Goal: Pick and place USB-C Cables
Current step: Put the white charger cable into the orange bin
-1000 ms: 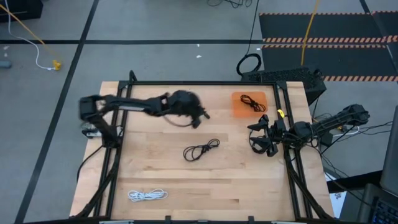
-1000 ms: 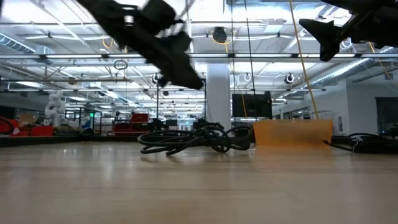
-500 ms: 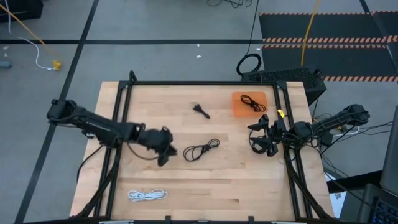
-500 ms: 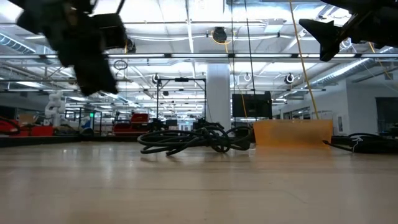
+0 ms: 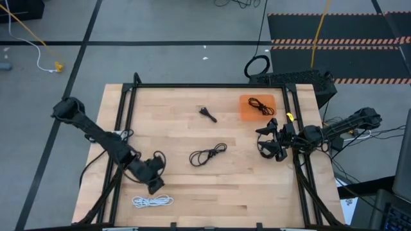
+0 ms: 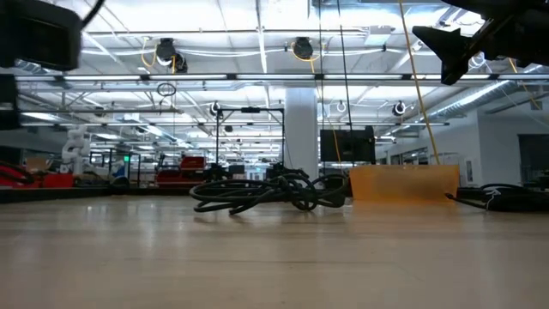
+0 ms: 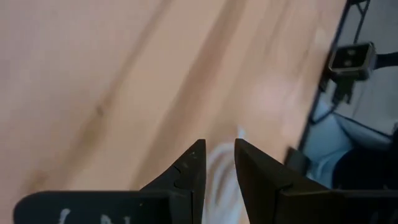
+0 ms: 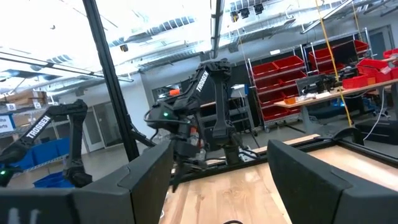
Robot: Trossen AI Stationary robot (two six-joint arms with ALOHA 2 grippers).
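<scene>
My left gripper [image 5: 155, 186] hangs over the near left part of the table, just on the far side of a white USB-C cable coil [image 5: 152, 201]. That coil lies flat on the wood. In the left wrist view the coil [image 7: 221, 171] shows through the narrow gap between the fingers [image 7: 217, 146], which touch nothing. A black coil [image 5: 207, 154] lies at mid-table and a small black cable [image 5: 207, 114] lies farther back. Another black cable [image 5: 260, 106] lies in an orange tray [image 5: 246, 112]. My right gripper [image 5: 268, 143] waits open at the right edge.
A black frame rail [image 5: 205, 86] runs round the table. The low view shows the mid-table black coil [image 6: 266, 190] with the orange tray [image 6: 403, 182] behind it, and dark cords [image 6: 506, 197] at the right. Bare wood lies between the coils.
My left gripper has swept from the far middle of the table toward the near left corner and come down toward the white coil. The small black cable stays on the table where the gripper was. My right arm has kept still.
</scene>
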